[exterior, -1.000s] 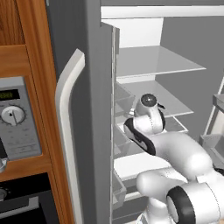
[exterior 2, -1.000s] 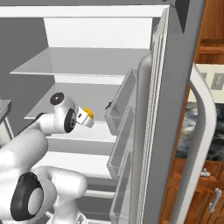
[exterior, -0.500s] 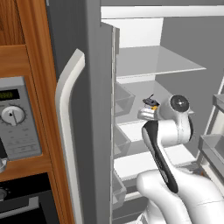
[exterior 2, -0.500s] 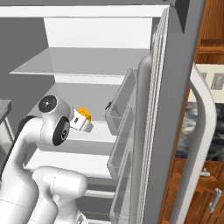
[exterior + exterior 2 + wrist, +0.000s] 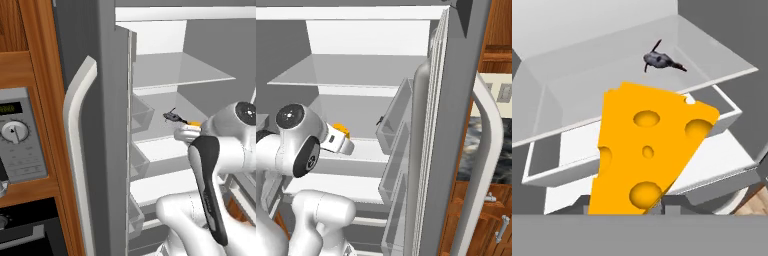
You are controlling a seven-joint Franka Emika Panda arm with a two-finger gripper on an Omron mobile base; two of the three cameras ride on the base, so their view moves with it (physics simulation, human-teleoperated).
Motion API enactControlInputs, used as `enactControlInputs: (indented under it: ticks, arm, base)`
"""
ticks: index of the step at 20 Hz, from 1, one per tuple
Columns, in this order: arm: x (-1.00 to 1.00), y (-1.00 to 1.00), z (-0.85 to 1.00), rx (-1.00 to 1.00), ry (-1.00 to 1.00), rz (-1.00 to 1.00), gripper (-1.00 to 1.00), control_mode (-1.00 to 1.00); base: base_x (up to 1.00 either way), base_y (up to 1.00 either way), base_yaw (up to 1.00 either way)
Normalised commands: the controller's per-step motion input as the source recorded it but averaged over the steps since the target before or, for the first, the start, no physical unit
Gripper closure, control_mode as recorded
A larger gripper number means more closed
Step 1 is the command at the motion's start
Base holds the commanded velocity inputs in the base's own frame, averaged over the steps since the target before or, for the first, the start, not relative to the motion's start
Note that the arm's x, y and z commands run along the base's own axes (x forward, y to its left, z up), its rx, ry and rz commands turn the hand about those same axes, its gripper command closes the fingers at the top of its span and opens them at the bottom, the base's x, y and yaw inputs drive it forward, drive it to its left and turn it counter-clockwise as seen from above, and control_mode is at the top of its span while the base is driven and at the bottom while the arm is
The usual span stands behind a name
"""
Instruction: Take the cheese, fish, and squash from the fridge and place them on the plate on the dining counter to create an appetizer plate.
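The fridge [image 5: 107, 75] stands open, its white shelves visible in both base views. My gripper [image 5: 186, 132] is shut on the cheese [image 5: 647, 155], a yellow-orange holed wedge that covers my fingertips in the hand view. From the right base view the cheese [image 5: 341, 130] pokes out of the gripper [image 5: 345, 142] in front of the middle shelf. The fish [image 5: 172, 117], slim and dark grey, lies on the middle shelf just beyond the cheese; in the hand view the fish [image 5: 660, 60] rests at the shelf's far side. The squash and the plate are out of view.
Clear door bins [image 5: 392, 131] line the open fridge door [image 5: 456, 100] with its curved white handle [image 5: 487, 150]. A steel microwave with a dial [image 5: 20, 135] sits in wooden cabinetry at left. A dark marbled counter top [image 5: 478, 150] shows behind the door.
The arm's wrist and elbow have swung to the right in the left base view. The cheese stays gripped and has drawn slightly back from the shelf. The fish has not moved.
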Motion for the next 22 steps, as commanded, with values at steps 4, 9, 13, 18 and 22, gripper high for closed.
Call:
enactControlInputs:
  ticks: [4, 9, 13, 18, 22]
  arm:
    - [-1.00, 0.10, 0.36, -0.05, 0.00, 0.12, 1.00, -1.00]
    - [-0.89, 0.23, 0.00, -0.07, 0.00, 0.09, 1.00, -1.00]
    - [-0.46, 0.24, 0.00, -0.03, 0.00, 0.04, 1.00, -1.00]
    - [-0.18, 0.01, 0.00, 0.00, 0.00, 0.01, 1.00, 1.00]
    - [0.00, 0.00, 0.00, 0.00, 0.00, 0.00, 1.00, 1.00]
  base:
    - [0.00, 0.00, 0.00]
    - [0.00, 0.00, 0.00]
    - [0.00, 0.00, 0.00]
    - [-0.39, 0.00, 0.03]
    - [-0.90, 0.00, 0.01]
